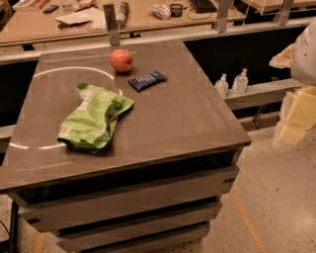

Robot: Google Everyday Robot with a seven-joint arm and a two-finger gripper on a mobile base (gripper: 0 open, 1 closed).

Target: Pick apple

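Observation:
The apple (121,60) is small, round and red-orange, and rests at the far middle of the grey-brown table top (177,113). My gripper (296,117) shows as pale yellowish blocks at the right edge of the view, below a white arm casing (307,54). It hangs off the table's right side, over the floor and far from the apple. It holds nothing that I can see.
A dark blue snack bar wrapper (147,80) lies just right of and nearer than the apple. A crumpled green bag (94,117) lies at the left front. Two clear bottles (232,83) stand on a low ledge to the right. A cluttered counter (123,15) runs behind.

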